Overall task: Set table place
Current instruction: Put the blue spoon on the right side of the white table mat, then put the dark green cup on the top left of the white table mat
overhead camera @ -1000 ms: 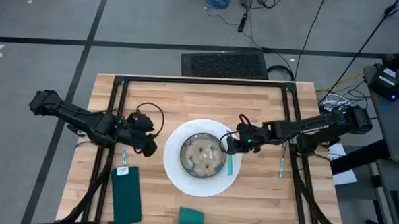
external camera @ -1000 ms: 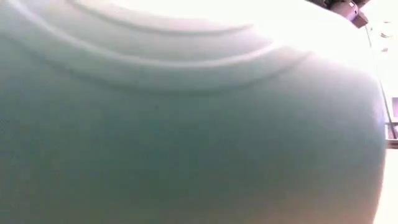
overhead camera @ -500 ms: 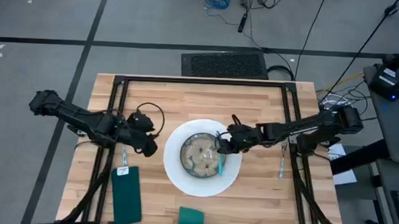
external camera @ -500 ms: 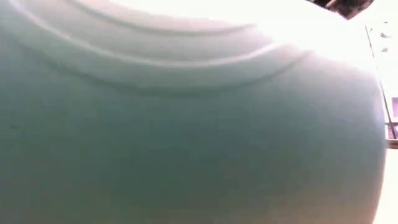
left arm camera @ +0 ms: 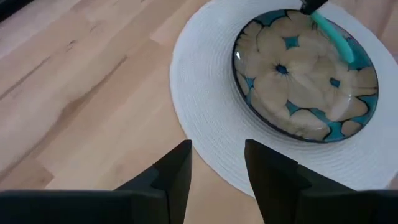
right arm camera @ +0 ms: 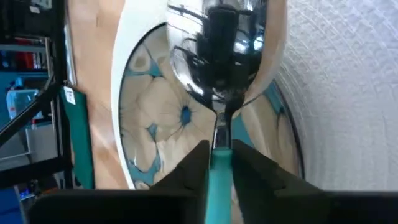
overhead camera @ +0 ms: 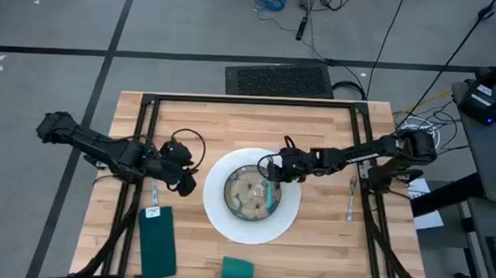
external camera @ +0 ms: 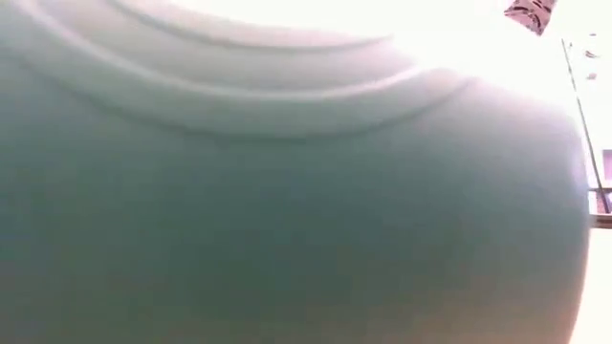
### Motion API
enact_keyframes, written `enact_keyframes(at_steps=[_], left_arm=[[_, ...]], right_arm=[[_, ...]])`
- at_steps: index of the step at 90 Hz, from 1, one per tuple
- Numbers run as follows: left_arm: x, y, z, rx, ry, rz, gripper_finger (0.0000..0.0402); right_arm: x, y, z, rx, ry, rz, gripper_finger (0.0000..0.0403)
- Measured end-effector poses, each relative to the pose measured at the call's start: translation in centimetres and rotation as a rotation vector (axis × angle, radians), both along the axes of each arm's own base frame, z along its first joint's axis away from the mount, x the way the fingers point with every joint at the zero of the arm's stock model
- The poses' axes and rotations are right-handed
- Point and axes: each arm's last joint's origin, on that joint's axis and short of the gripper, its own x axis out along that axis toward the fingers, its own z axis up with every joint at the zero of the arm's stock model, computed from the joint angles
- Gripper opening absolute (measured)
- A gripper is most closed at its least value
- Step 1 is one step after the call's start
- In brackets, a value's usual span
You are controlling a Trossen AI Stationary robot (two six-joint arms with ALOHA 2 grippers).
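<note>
Grey concrete floor with black tape lines and loose cables surrounds the bench (overhead camera: 316,125), a light butcher-block top on a black tube frame. Right tool (overhead camera: 269,168) hangs over the far-right rim of the patterned bowl (overhead camera: 245,196), its fingers (right arm camera: 193,171) pressed onto the teal handle of a spoon (right arm camera: 219,163); the shiny spoon head points away from the wrist, out over the bowl. In the high view the spoon's long axis runs roughly front to back, across the right side of the bowl. The bowl sits centred on a round white woven placemat and, apart from the spoon overhead, appears to hold nothing. Any setting-down spot beside the placemat lies to the right of this tool, back toward its own arm, where a fork (overhead camera: 351,202) already lies lengthwise on the wood. Left tool (overhead camera: 187,185) waits just beside the placemat's left edge, fingers (left arm camera: 174,171) spread and holding nothing. Nearer the front lie a folded green napkin (overhead camera: 158,240) with a white tag and a green cup (overhead camera: 237,269) on its side, which fills the low view.
</note>
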Motion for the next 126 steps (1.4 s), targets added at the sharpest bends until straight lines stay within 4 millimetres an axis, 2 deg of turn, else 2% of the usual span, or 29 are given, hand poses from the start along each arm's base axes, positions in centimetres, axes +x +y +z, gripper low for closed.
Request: enact_keyframes(at_steps=[12,22,31,43,59,72,90,99,111,126], left_arm=[[0.0,0.0,0.0,0.000,0.000,0.000,0.0134],[0.0,0.0,0.0,0.005,0.002,-0.005,0.0134],[0.0,0.0,0.0,0.005,0.002,-0.006,0.0134],[0.0,0.0,0.0,0.019,0.009,-0.025,0.0134],[0.0,0.0,0.0,0.047,0.021,-0.062,0.0134],[0.0,-0.1,0.0,0.074,0.045,-0.135,0.0134],[0.0,-0.3,-0.1,0.015,0.068,-0.220,0.0134],[0.1,-0.6,0.0,-0.026,0.073,-0.308,0.0134],[0.4,-1.4,0.3,-0.074,0.039,-0.461,0.0134],[0.6,-3.0,0.8,-0.132,-0.043,-0.581,0.0134]], right_arm=[[0.0,0.1,0.0,0.022,-0.002,0.016,0.0155],[-0.1,0.2,0.5,0.041,-0.022,0.059,0.0194],[-0.2,0.4,1.3,0.054,-0.058,0.087,0.0209],[-0.6,0.9,3.0,0.042,-0.131,0.111,0.0208],[-1.2,2.1,5.6,-0.012,-0.250,0.185,0.0194],[-0.9,4.0,8.3,-0.145,-0.349,0.208,0.0180],[-0.5,6.9,11.2,-0.269,-0.388,0.124,0.0124],[-0.6,8.2,12.0,-0.283,-0.408,0.062,0.0078],[-1.0,9.8,12.3,-0.285,-0.422,0.081,0.0014],[-1.7,11.8,12.3,-0.291,-0.432,0.135,0.0007]])
